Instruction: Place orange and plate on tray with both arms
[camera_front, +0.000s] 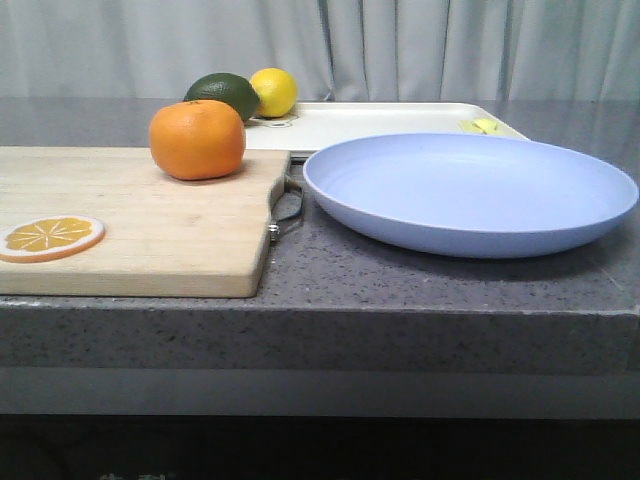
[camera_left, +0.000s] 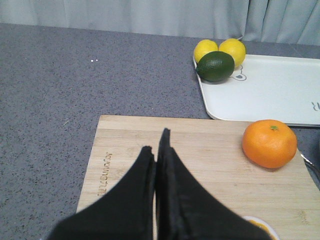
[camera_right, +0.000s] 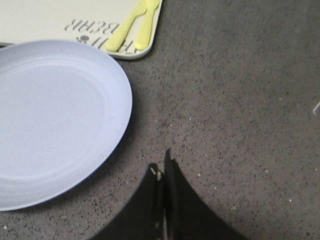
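— What do we list on the speckled grey stone worktop (camera_front: 420, 285)?

— Glossy dimpled orange (camera_front: 197, 139) on the pale wooden cutting board (camera_front: 140, 220); matte lavender plate (camera_front: 470, 190), round and shallow, beside it; off-white rectangular tray (camera_front: 380, 122) behind both.

— And the claws?

— We record left claw (camera_left: 156, 150) above the board, right claw (camera_right: 162, 169) above bare worktop beside the plate: both pressed together, gripping nothing.

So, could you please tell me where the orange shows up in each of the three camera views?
Front view: the orange sits left of centre, on the far part of the cutting board.
Left wrist view: it is at the right edge, on the same board, beyond the shut left gripper.
Right wrist view: not in it; only the plate and tray corner show.
Shared landmark: the tray, seen in all three views.
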